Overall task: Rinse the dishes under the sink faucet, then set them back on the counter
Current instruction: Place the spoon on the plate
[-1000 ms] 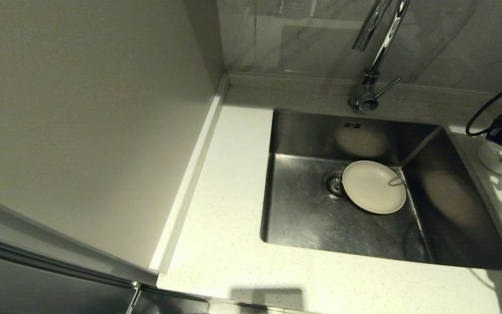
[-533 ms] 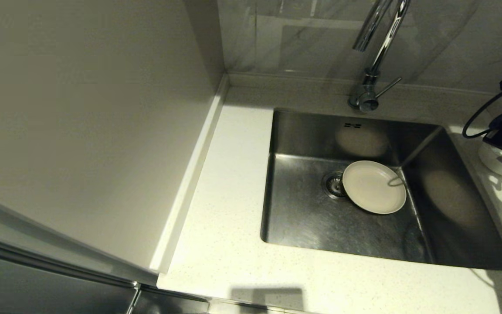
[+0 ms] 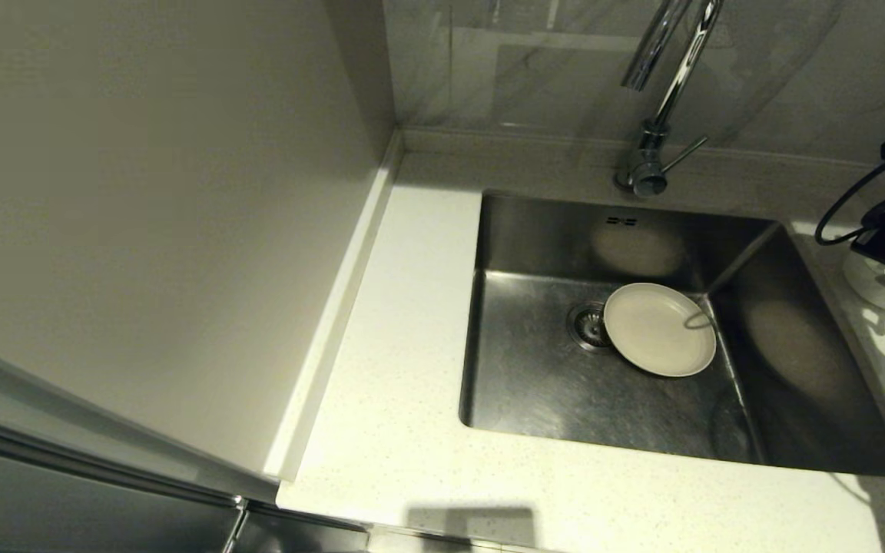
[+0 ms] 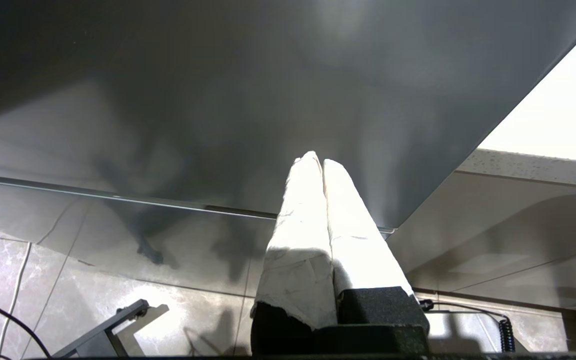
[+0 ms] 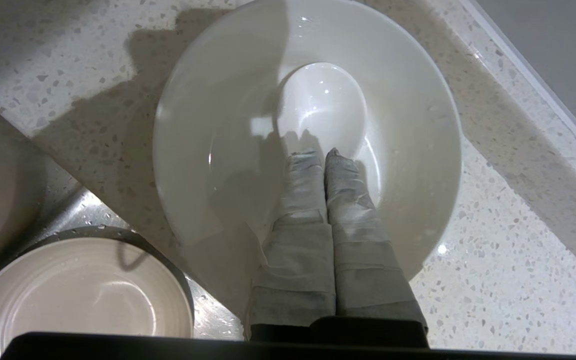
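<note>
Inside the bowl, right gripper pinched shut on the spoon; plate below in the sink.

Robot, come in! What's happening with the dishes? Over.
Right gripper shut at the spoon inside the bowl on the counter. Left gripper shut, parked low. Plate in the sink.
</note>
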